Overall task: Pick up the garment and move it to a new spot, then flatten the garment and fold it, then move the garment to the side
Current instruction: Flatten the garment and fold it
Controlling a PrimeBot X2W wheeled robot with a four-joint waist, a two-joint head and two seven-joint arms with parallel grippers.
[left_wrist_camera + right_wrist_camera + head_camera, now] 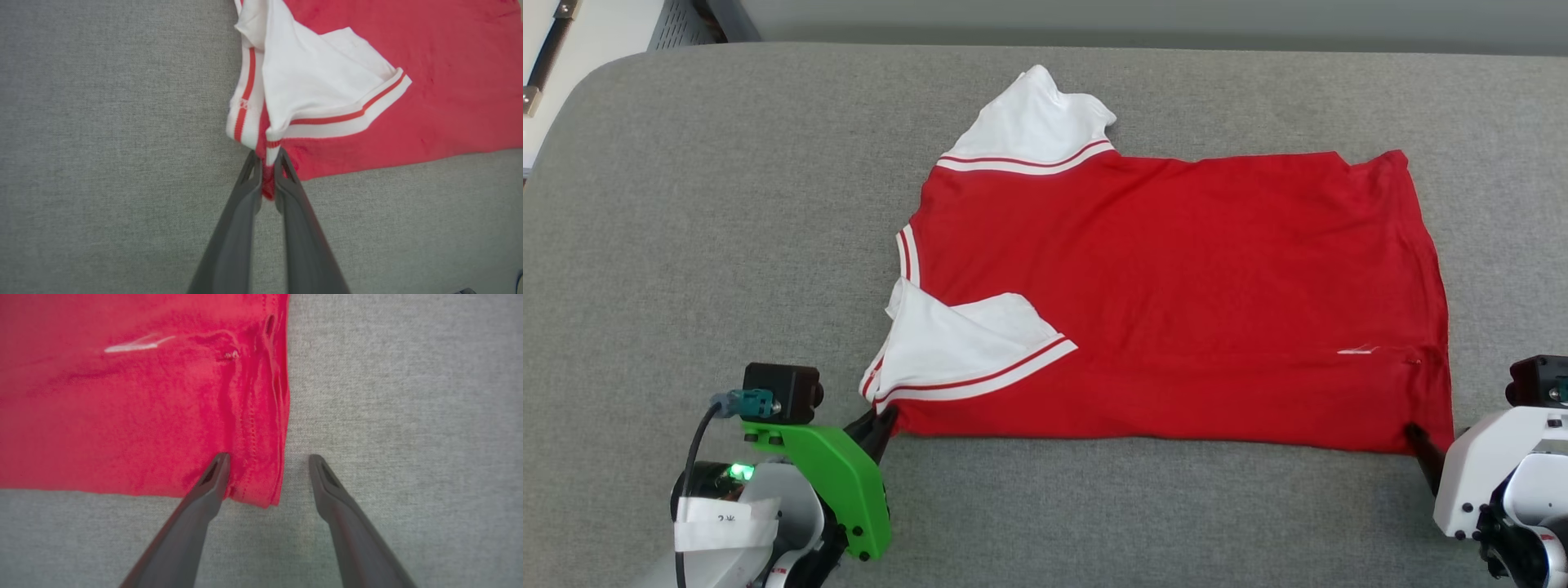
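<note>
Closest to you, low on the left, your left gripper (267, 157) has its jaws pressed together on the garment (1176, 286). They're pinching a bit of red fabric and striped trim at the near left corner, right under the near sleeve (964, 343). In the left wrist view that pinched bit is bunched up between the two dark fingers (241, 212). The green bracket (833, 482) with the little black camera on it sits just behind them.

Over on the low right, your right gripper (269, 457) has its jaws spread wide and isn't gripping anything. They straddle the near hem corner: one finger (204, 486) is over the red cloth, the other (339, 494) over bare grey worktop (727, 204) just beside the hem edge. Can't tell if either tip actually presses down.

Further out, the garment is spread mostly flat across the middle of the worktop, collar end to your left and hem to your right. The near sleeve is folded in over the red body. There's a small white streak (1356, 351) near the hem. The far sleeve (1033, 122) sticks out toward the back edge, a bit rumpled.
</note>
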